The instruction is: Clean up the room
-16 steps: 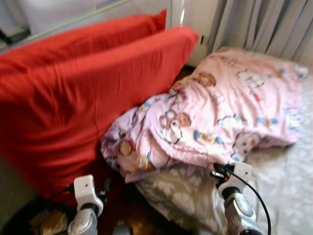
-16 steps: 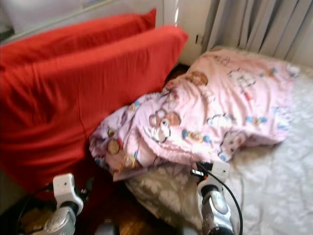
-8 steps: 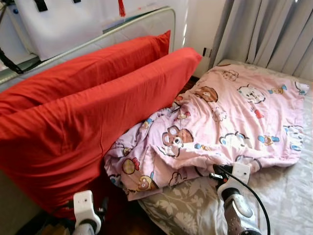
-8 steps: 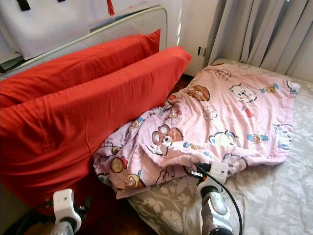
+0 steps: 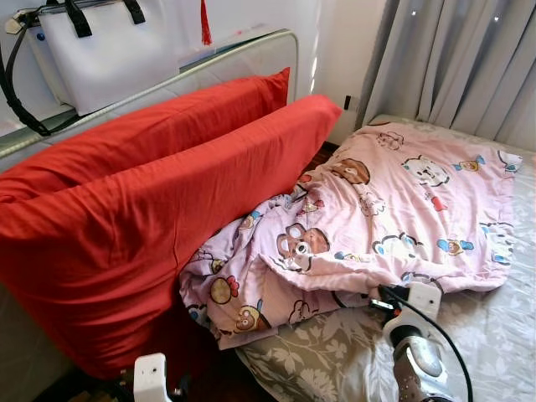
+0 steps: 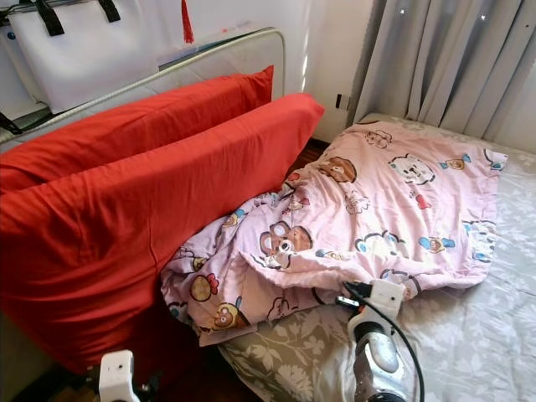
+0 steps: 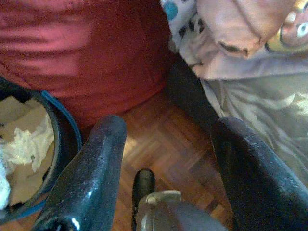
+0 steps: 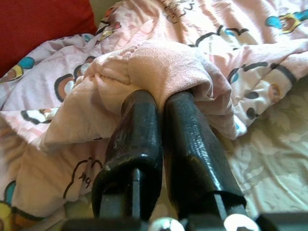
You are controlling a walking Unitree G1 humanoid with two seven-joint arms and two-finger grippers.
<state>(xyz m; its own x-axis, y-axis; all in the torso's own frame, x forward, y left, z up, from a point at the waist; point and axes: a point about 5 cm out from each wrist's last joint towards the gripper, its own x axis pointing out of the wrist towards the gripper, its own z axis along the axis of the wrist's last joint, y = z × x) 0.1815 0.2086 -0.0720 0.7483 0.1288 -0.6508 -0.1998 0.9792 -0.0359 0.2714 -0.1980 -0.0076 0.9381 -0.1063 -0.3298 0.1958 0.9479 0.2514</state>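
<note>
Two red pillows (image 5: 159, 209) stand on edge against the headboard (image 5: 251, 59), a white bag (image 5: 100, 50) hanging above them. One pink cartoon-print blanket (image 5: 402, 201) lies spread on the bed (image 5: 494, 335), its near end bunched and spilling off the mattress edge beside the pillows. Right gripper (image 8: 161, 103): low at the blanket's near hem, fingers pressed together with a fold of pink cloth wrapped over their tips; it appears pinched on that fold, though the tips themselves are hidden by the cloth. Left gripper (image 7: 166, 130): held low over the wood floor (image 7: 159, 144) between pillows and bed, fingers wide apart and holding nothing, a dark bin (image 7: 33, 144) with paper scraps just beside it. Step in hand, as judged: drawing the blanket flat or folding it. To do it well, keep the pinch firm on the hem, pull low and steadily away from the pillows so the bunched end lifts back onto the mattress, and avoid dragging the sheet beneath.
</note>
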